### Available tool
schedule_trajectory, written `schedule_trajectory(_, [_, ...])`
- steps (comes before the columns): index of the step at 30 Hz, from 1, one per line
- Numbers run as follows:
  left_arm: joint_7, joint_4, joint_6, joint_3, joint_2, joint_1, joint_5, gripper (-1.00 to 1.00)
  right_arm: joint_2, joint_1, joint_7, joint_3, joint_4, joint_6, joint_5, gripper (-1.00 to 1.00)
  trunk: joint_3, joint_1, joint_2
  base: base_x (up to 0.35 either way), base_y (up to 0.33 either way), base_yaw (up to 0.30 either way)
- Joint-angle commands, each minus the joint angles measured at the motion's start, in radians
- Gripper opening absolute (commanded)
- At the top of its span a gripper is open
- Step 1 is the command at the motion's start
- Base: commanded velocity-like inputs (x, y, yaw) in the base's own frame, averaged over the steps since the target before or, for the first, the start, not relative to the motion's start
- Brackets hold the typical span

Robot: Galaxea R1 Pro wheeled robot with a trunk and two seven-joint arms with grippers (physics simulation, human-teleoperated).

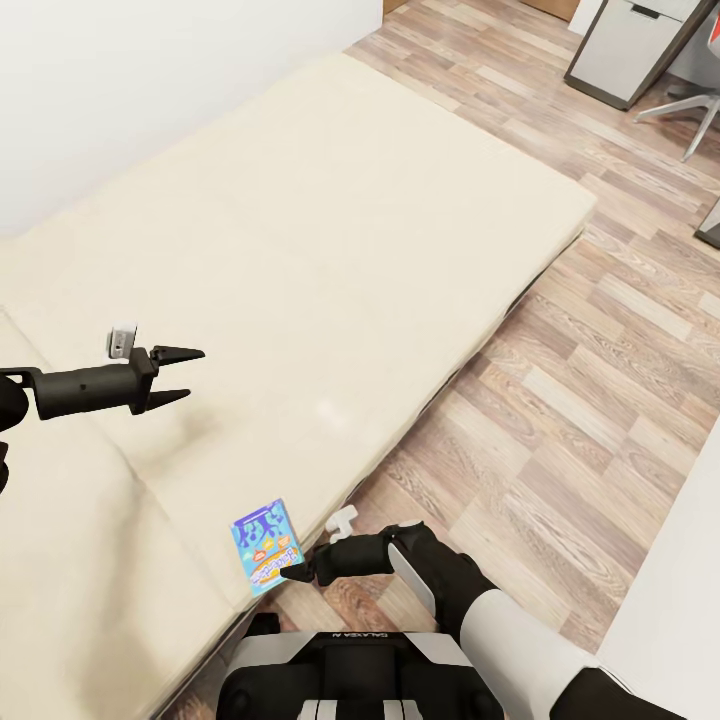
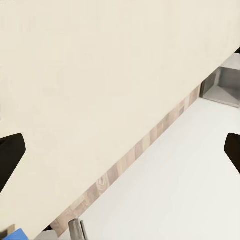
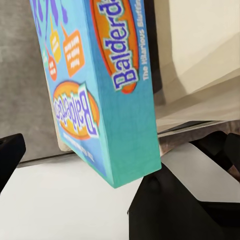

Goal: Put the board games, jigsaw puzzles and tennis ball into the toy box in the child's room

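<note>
A small blue cartoon-printed board game [image 1: 266,546] sits at the near edge of the cream bed [image 1: 300,230], one corner out over the floor. In the right wrist view this board game [image 3: 95,85] reads "Balderdash" and stands tilted between the two fingers. My right gripper [image 1: 291,569] is open around its lower corner, with the fingers [image 3: 10,155] far apart. Whether the box rests on the mattress or on a finger I cannot tell. My left gripper [image 1: 195,373] hangs open and holds nothing above the mattress, well left of the box. The bed [image 2: 90,90] also shows in the left wrist view.
Wood-plank floor [image 1: 560,400] runs along the bed's right side. A grey drawer unit [image 1: 630,50] and chair legs [image 1: 690,110] stand at the far right. A white wall [image 1: 150,80] borders the bed behind. A pale surface [image 1: 680,600] fills the near right corner.
</note>
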Motion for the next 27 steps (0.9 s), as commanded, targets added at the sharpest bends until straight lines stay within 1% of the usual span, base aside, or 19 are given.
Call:
schedule_trajectory(1, [0.01,-0.001,0.002,0.001,0.0,0.0,0.01,1.0,0.0,-0.001,-0.001,0.001,0.0,0.009,-0.009,1.0,0.0,0.0,0.0,-0.009,0.006,0.0])
schedule_trajectory(15, [0.01,-0.001,0.002,0.001,0.0,0.0,0.009,1.0,0.0,-0.001,-0.001,0.0,0.0,0.009,-0.009,1.0,0.0,0.0,0.0,-0.035,0.001,0.0])
schedule_trajectory(27, [0.01,-0.001,0.002,0.001,0.0,0.0,0.01,1.0,0.0,-0.001,-0.001,0.0,0.0,0.009,-0.01,1.0,0.0,0.0,0.0,-0.004,0.0,0.0])
